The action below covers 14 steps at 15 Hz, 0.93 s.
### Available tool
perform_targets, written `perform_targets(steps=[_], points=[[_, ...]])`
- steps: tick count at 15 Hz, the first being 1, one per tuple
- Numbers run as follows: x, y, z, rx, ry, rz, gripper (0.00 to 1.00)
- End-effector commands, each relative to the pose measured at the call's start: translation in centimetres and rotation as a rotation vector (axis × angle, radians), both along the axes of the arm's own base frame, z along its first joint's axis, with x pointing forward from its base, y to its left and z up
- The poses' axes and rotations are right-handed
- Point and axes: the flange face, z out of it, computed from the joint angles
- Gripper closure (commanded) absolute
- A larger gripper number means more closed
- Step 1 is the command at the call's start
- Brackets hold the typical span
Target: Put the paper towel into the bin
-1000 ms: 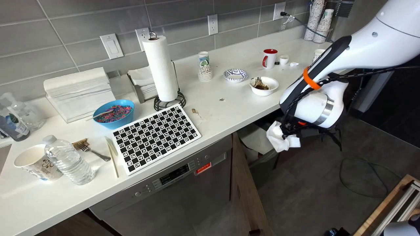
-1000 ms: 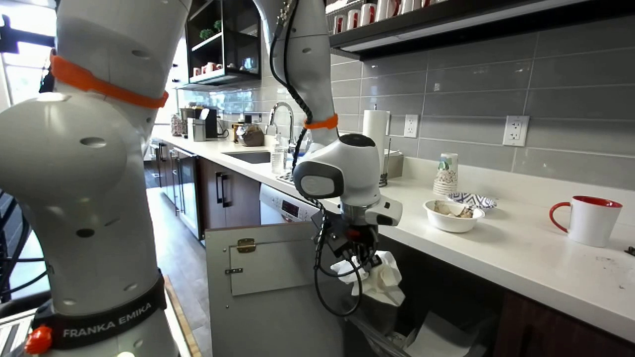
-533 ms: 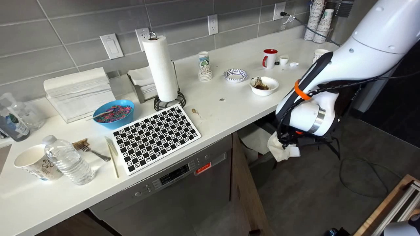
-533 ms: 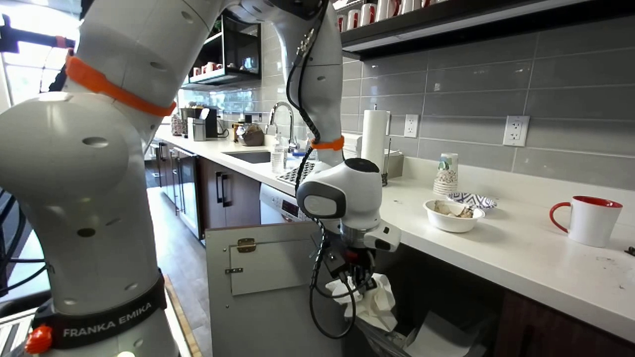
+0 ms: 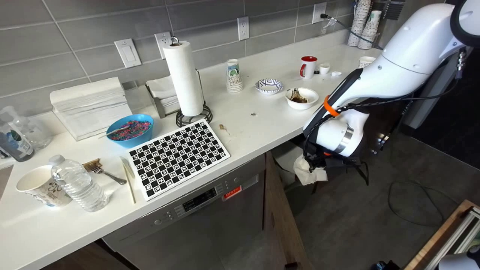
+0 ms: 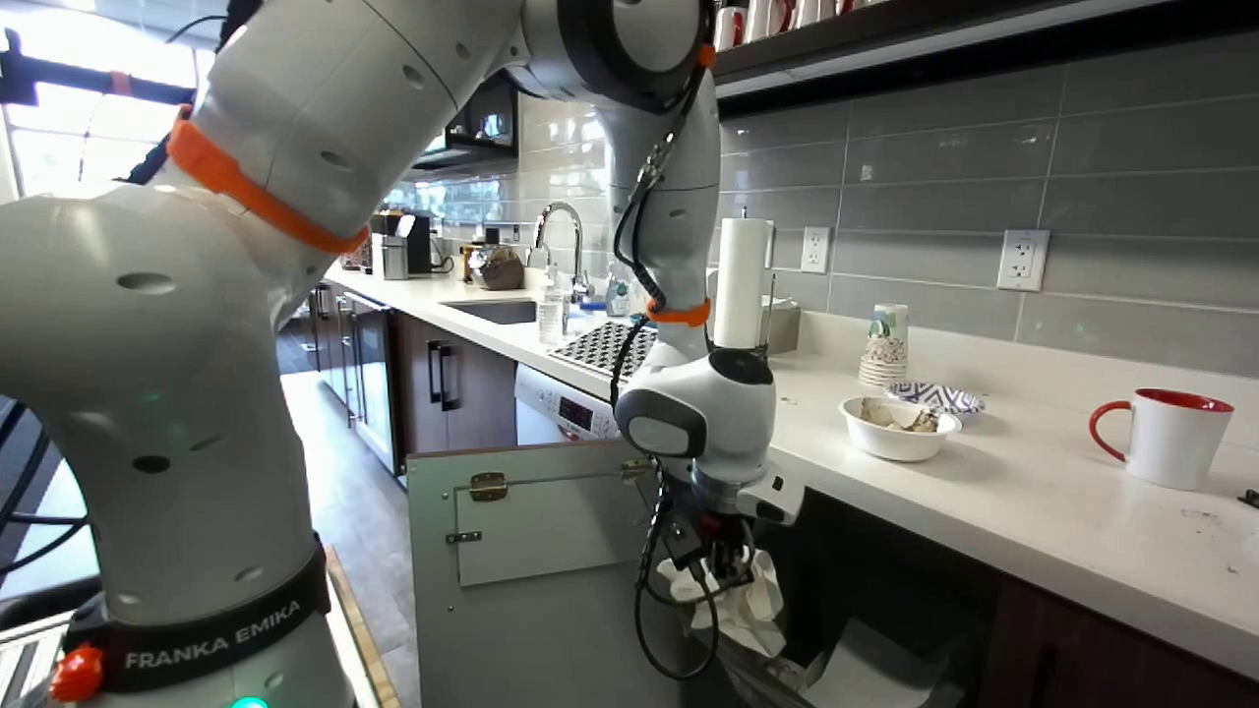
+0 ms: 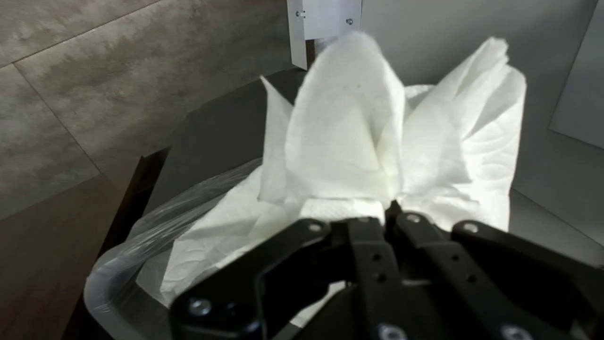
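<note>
The paper towel, a crumpled white wad, hangs from my gripper in both exterior views [image 5: 303, 173] [image 6: 752, 615] and fills the middle of the wrist view [image 7: 344, 137]. My gripper [image 7: 389, 212] is shut on it; its fingertips also show in both exterior views [image 5: 314, 165] [image 6: 733, 570]. The bin's rim with its clear liner [image 7: 106, 288] shows lower left of the wad in the wrist view. In an exterior view the bin's rim [image 6: 762, 680] is just below the wad. The wad hides part of the bin's opening.
The open cabinet door [image 6: 541, 629] stands beside the arm. The countertop edge [image 6: 944, 516] is close above and beside the gripper. A white bowl [image 6: 900, 433] and a red-rimmed mug [image 6: 1175, 442] stand on the counter. A loose cable hangs below the wrist.
My gripper has moved lower with the paper towel in it. It has then shifted towards the cabinet opening, leftward in one of the exterior views. It stays shut on the towel.
</note>
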Motion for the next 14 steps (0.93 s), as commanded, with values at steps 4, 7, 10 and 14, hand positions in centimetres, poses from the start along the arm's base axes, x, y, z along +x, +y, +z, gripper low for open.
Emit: perform_targets(steps=[4,7,10,14], points=[[2.8,0.6,-3.6,0.036,-0.078,0.001,0.99],[3.7,1.1,-4.6,0.017,-0.126,-0.007,0.99],[4.2,1.4,-5.4,-0.005,-0.159,-0.019,0.99],[4.7,1.8,-6.5,-0.026,-0.199,-0.025,0.99]])
